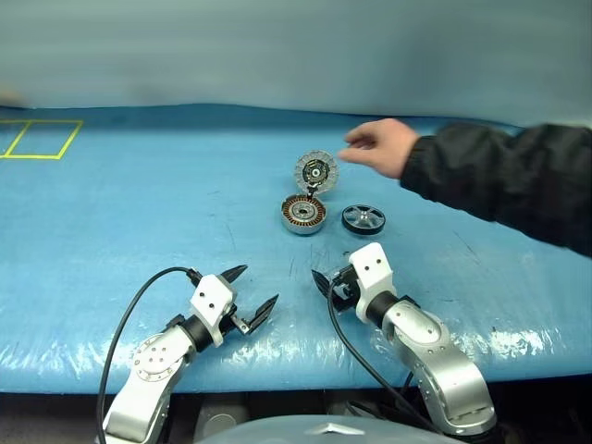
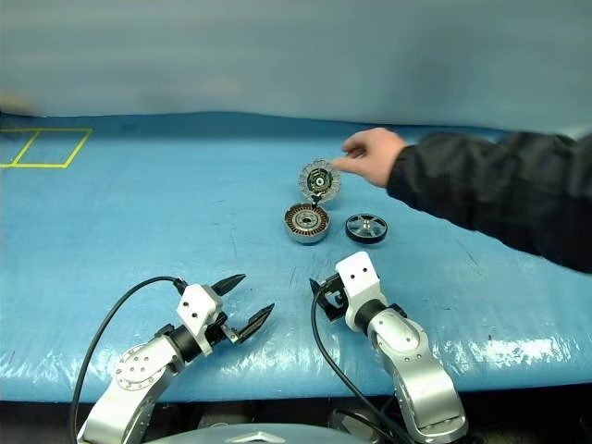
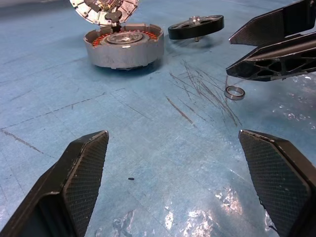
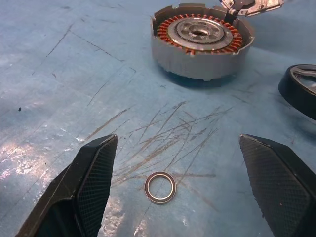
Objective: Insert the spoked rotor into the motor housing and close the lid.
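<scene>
Left eye view: we see the motor housing (image 1: pixel 303 214) open on the blue worktop (image 1: pixel 139 213), its lid (image 1: pixel 316 171) tipped up at the far edge, the spoked rotor (image 1: pixel 363 219) lying just beside it on our right. A person's hand (image 1: pixel 381 145) hovers near the lid, the sleeve (image 1: pixel 504 180) cut off at the frame edge. Our left hand (image 1: pixel 250 291) is spread wide, empty. Right hand (image 4: pixel 177 192) is also wide, a small metal ring (image 4: pixel 160 187) between its fingers on the scratched surface; from above those fingers are mostly hidden.
</scene>
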You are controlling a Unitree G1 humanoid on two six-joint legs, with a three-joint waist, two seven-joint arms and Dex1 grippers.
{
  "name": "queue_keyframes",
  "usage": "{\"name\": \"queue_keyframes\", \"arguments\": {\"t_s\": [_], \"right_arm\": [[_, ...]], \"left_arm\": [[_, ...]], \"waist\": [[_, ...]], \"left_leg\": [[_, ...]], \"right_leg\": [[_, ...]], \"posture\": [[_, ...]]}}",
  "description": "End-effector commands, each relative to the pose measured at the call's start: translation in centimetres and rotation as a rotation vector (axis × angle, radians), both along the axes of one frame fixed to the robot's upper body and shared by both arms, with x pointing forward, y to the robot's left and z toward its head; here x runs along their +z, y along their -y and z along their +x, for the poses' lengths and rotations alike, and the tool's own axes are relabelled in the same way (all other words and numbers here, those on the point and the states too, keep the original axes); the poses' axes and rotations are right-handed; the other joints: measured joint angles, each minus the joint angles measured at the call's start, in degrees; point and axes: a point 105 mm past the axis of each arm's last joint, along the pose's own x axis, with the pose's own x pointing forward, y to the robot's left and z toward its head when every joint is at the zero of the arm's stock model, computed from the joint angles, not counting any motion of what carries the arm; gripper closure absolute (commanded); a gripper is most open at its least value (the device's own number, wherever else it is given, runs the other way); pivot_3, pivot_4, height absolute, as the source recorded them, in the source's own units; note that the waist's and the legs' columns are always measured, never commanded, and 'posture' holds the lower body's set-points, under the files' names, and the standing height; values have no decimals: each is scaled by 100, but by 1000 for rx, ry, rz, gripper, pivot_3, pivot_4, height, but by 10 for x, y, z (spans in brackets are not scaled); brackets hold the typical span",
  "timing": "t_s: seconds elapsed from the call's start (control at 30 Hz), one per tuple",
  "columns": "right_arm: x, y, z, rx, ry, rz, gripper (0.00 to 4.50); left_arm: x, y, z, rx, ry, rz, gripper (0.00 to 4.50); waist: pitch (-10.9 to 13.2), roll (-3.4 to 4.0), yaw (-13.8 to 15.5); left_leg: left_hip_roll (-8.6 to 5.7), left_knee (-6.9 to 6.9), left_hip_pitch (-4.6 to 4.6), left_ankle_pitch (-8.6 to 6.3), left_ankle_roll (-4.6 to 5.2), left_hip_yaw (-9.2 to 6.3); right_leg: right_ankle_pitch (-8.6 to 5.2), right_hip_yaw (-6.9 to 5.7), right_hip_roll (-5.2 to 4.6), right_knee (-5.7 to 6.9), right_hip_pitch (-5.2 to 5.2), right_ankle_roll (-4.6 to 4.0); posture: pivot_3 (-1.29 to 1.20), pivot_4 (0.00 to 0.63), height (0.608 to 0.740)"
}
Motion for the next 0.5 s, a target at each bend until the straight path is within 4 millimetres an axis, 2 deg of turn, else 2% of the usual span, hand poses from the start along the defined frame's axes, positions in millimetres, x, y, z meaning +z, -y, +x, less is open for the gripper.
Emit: {"name": "queue_keyframes", "arguments": {"t_s": [0.03,0.13,0.2,0.37,0.5], "right_arm": [[21,-14,3,115,78,-109,368],[30,-29,8,302,36,-218,368],[38,-32,25,357,34,-329,368],[63,-50,74,357,10,-370,368],[63,-63,102,392,22,-409,368]], "left_arm": [[9,4,1,-7,35,-11,0],[9,5,2,-7,38,-13,0],[9,6,4,-6,48,-17,0],[11,6,8,16,83,-4,0],[10,3,8,53,95,-3,0]], "waist": [[1,2,-10],[4,3,-14],[7,4,-8],[8,3,-13],[8,4,-7]], "left_leg": [[0,2,1,0,0,0],[-1,8,2,3,3,1],[-1,10,7,5,6,0],[-1,6,11,7,9,-2],[-6,-4,6,7,9,-7]], "right_leg": [[0,0,0,0,2,0],[5,1,0,3,2,1],[7,0,0,7,7,2],[9,-2,2,8,13,1],[30,-2,3,5,13,-8]], "posture": [[0,150,740],[0,150,740],[0,150,740],[0,150,740],[0,150,740]]}}
